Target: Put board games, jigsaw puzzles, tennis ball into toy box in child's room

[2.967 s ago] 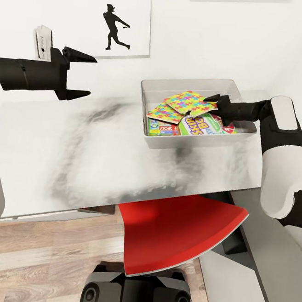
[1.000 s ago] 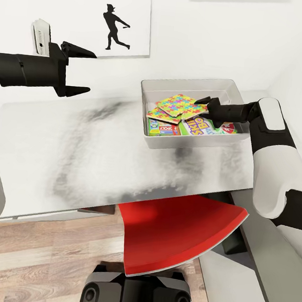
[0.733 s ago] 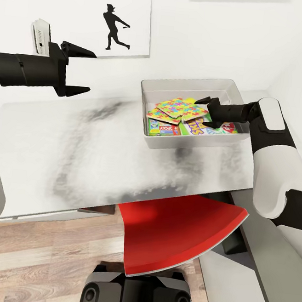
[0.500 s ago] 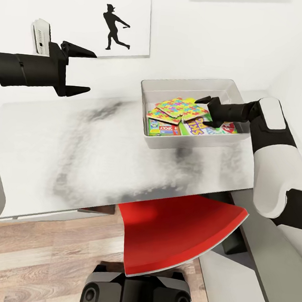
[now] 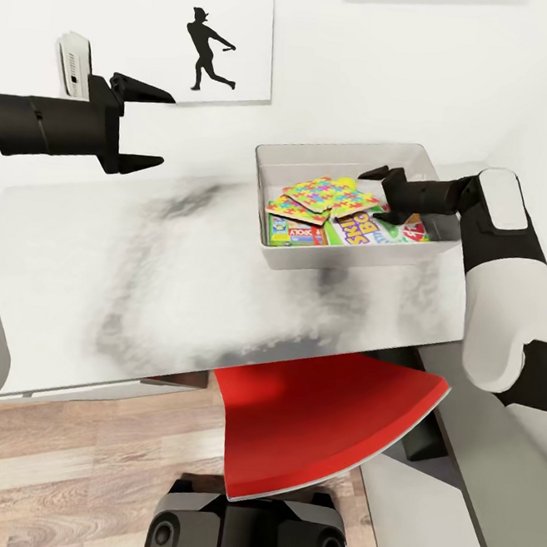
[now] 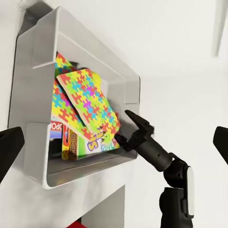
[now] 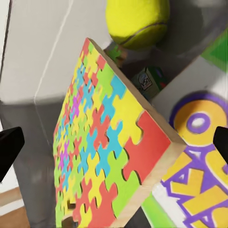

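Your toy box on table holds puzzles, games, ball. Looks nearly done. Right gripper over box, fingers wide, empty. Left gripper wide, empty too.

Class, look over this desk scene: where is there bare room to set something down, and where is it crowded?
The table top is bare from the toy box across to beneath the open left gripper. Inside the box it is crowded: jigsaw puzzles, board games and a tennis ball, with the open right gripper above them.
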You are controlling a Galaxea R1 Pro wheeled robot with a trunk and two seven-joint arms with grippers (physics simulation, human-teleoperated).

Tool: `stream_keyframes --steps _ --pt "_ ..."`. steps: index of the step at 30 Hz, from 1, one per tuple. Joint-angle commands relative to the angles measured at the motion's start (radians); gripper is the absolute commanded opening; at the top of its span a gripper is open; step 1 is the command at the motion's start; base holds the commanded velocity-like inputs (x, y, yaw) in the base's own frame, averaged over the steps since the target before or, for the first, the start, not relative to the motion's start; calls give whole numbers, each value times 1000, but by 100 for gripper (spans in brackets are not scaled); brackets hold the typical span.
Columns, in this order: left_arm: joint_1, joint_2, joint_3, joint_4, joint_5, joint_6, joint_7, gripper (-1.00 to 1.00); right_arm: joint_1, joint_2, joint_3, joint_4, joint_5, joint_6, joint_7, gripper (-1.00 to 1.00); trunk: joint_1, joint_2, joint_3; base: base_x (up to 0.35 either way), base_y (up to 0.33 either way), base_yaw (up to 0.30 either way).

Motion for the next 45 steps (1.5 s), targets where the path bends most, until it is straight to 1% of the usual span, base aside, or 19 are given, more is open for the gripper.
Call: stream_keyframes --steps 1,3,4,8,9,13,14,18,19,22,29,39,45 --pt "-2 0 0 0 8 2 9 100 -2 -2 -2 -14 -10 4 -10 100 1 -2 -1 0 0 0" --pt "-3 0 0 0 8 2 9 100 -3 -6 -3 -57 -10 8 -10 100 1 -2 -1 0 0 0" --pt "-3 0 0 0 8 2 9 100 -3 -6 -3 -57 -10 8 -10 100 1 -2 -1 0 0 0" --pt "-5 -3 -1 0 8 2 9 100 1 -14 -2 -189 -13 17 -11 100 1 -2 -1 0 0 0" --pt "-5 -3 -1 0 8 2 9 100 1 -14 -2 -189 -13 17 -11 100 1 -2 -1 0 0 0" --pt "-5 -6 -2 0 8 2 9 100 7 -21 -3 -316 -17 42 -12 100 1 -2 -1 0 0 0" --pt "-5 -6 -2 0 8 2 9 100 7 -21 -3 -316 -17 42 -12 100 1 -2 -1 0 0 0" --pt "-5 -7 -2 0 8 3 9 100 30 -32 -3 -376 -20 42 -19 100 1 -2 -1 0 0 0" --pt "-5 -7 -2 0 8 3 9 100 30 -32 -3 -376 -20 42 -19 100 1 -2 -1 0 0 0" --pt "-6 -8 -2 0 8 3 9 100 55 -37 -1 -399 -22 42 -22 100 1 -2 -1 0 0 0" --pt "-6 -9 -2 0 8 3 9 100 78 -41 2 -419 -25 42 -24 100 1 -2 -1 0 0 0" --pt "-6 -9 -1 0 8 3 9 100 87 -46 4 -432 -25 42 -22 100 1 -2 -1 -12 1 0" --pt "-6 -9 -1 0 8 3 9 100 90 -50 3 -467 -26 42 -19 100 1 -2 -1 -140 71 0"
